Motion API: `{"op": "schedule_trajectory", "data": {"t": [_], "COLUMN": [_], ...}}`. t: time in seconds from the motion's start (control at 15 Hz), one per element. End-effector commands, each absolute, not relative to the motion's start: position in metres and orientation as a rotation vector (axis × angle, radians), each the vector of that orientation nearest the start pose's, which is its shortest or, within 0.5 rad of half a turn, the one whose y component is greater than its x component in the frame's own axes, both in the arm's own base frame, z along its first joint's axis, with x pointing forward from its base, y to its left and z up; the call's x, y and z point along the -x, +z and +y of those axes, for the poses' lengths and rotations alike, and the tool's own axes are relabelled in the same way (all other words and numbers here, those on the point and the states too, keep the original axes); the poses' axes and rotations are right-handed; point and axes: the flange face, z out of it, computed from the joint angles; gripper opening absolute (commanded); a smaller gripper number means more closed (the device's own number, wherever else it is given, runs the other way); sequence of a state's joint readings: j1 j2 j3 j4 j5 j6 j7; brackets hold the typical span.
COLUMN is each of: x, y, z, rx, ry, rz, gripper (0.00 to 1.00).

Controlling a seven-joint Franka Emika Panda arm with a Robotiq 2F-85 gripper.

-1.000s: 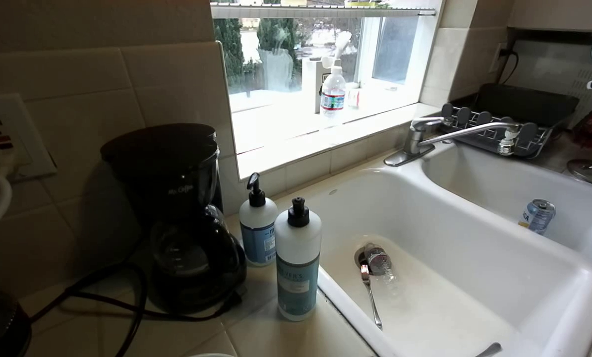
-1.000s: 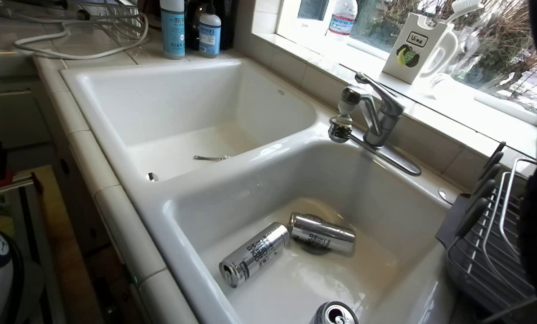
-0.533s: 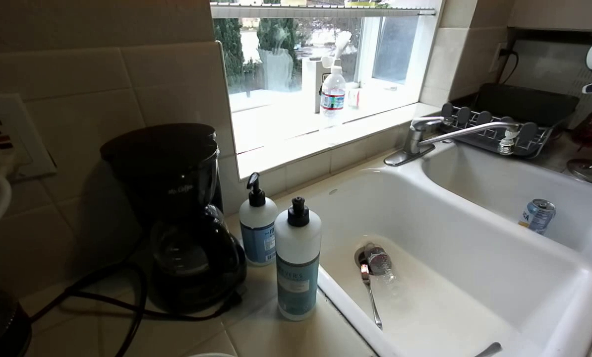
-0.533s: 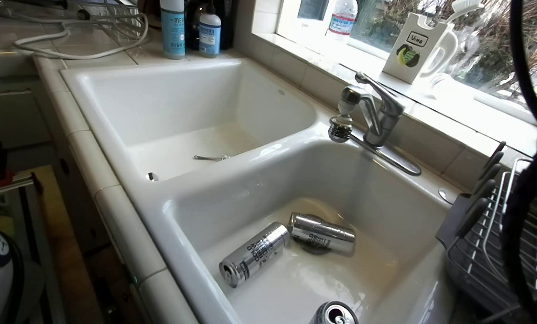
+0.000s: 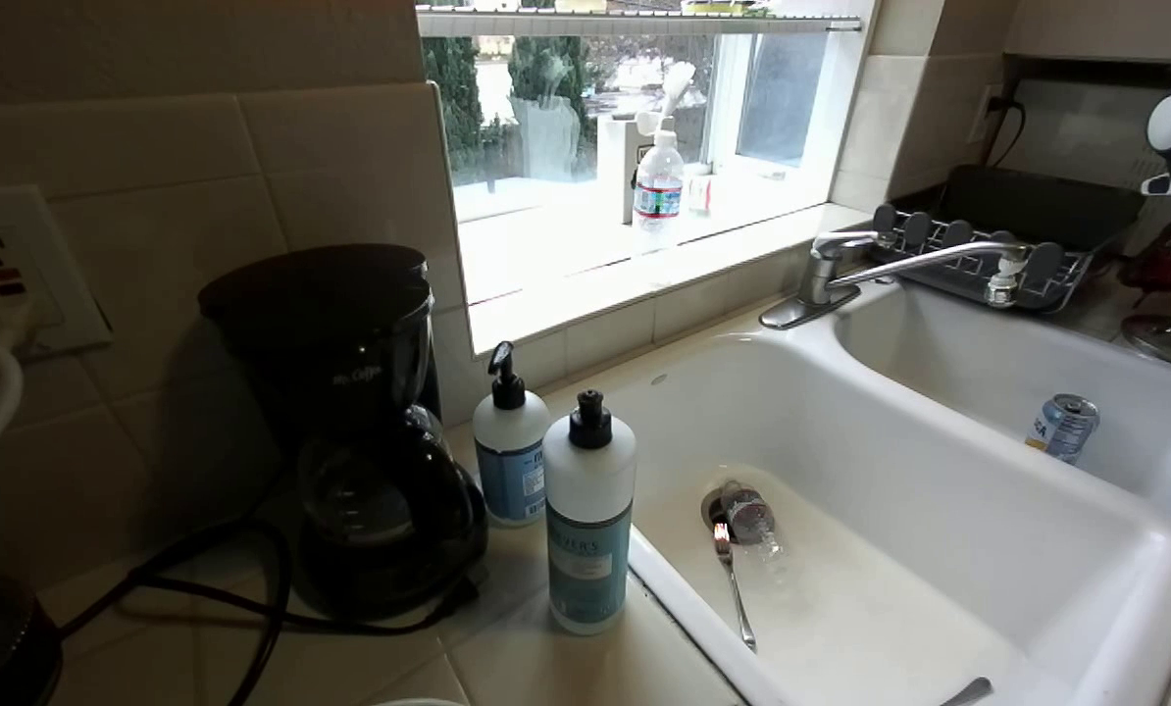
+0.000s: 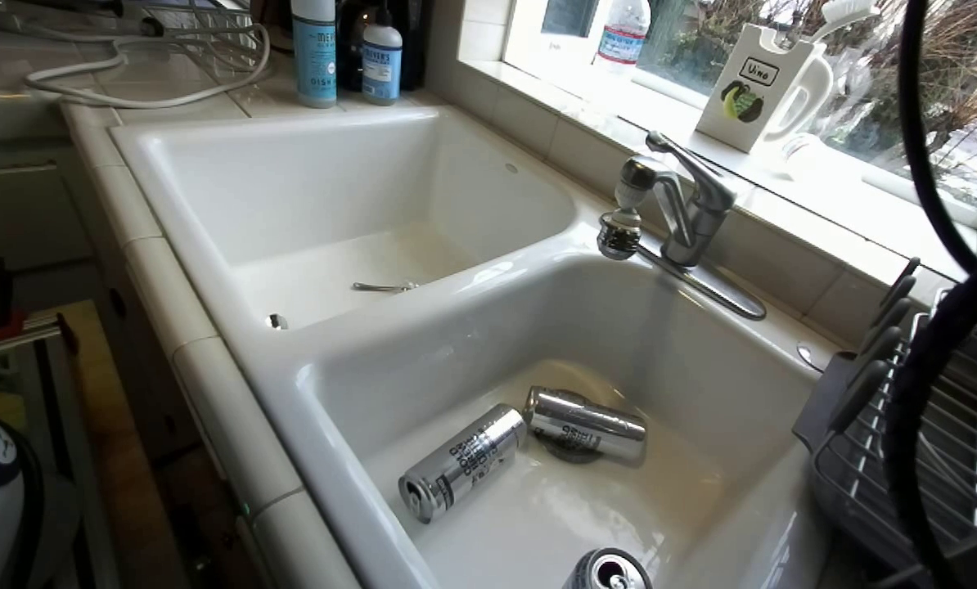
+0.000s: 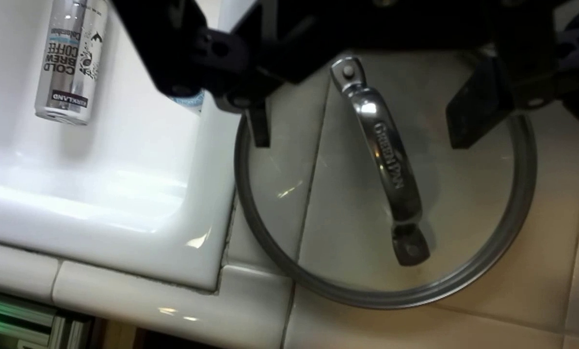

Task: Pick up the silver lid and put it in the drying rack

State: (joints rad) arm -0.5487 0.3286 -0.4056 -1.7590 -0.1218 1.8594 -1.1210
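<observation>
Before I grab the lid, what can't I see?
Lid: cut off by right edge in an exterior view.
Lid's upper rim: mostly behind the gripper, wrist view.
Rack: partly behind black cable, cut off right, in an exterior view.
Nearest can: cut off below in an exterior view.

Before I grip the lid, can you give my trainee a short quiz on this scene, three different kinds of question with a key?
1. True or false: the gripper stands open.
2. Pick one. The silver lid lies: a) in the drying rack; b) on the tiled counter beside the sink; c) inside the sink.
3. Fill in: the lettering on the handle reads ____.

Key: 1 true; 2 b; 3 GREENPAN.
</observation>
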Motion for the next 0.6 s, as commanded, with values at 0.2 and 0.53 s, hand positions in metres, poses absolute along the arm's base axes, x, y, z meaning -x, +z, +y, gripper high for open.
{"op": "schedule_trajectory", "data": {"t": [0.2,0.53], "x": [-0.3518,-0.3533], "y": [0.3667,0.3636], "z": [-0.504,-0.5038], "rx": [3.036,3.036], "ry": [0.488,0.491], "rz": [-0.267,-0.267], "gripper": [0.57,0.11]}}
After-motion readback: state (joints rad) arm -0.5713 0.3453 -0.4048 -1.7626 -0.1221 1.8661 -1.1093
